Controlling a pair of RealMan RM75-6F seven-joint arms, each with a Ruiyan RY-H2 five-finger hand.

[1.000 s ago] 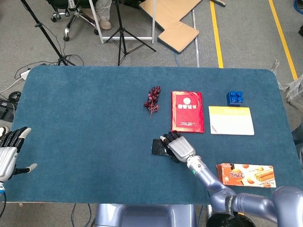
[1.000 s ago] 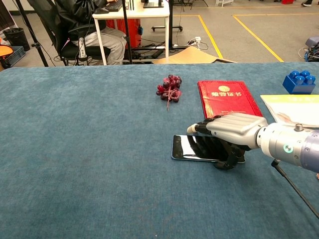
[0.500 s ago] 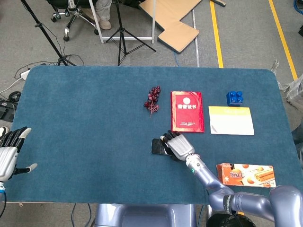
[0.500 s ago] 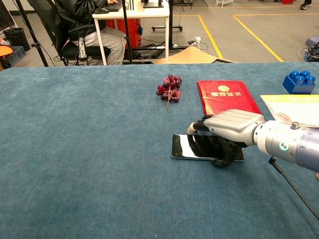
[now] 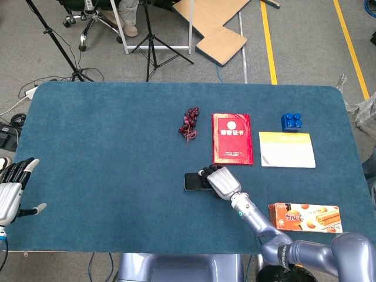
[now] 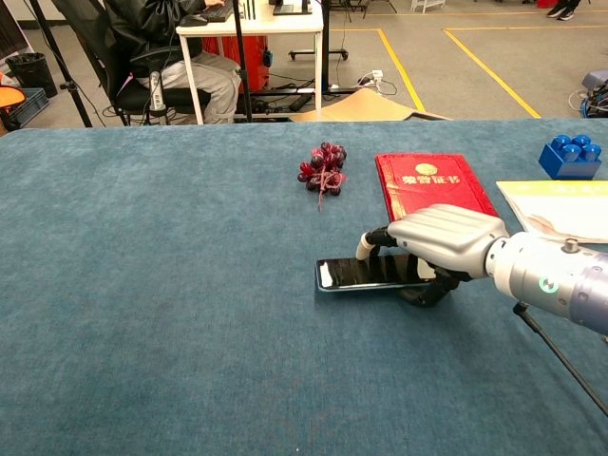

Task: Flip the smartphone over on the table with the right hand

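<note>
Blue felt covered the table [image 5: 106,164], with wide bare room left of the phone [image 6: 366,274] and the red booklet [image 6: 432,180] close behind it. The right hand [image 6: 439,242] gripped the phone's right end, fingers curled over the top, thumb beneath. Since a second earlier, the phone had slid left and its near edge had lifted. Its long axis ran left-right. The left hand [image 5: 12,191] hung spread at the table's left edge.
</note>
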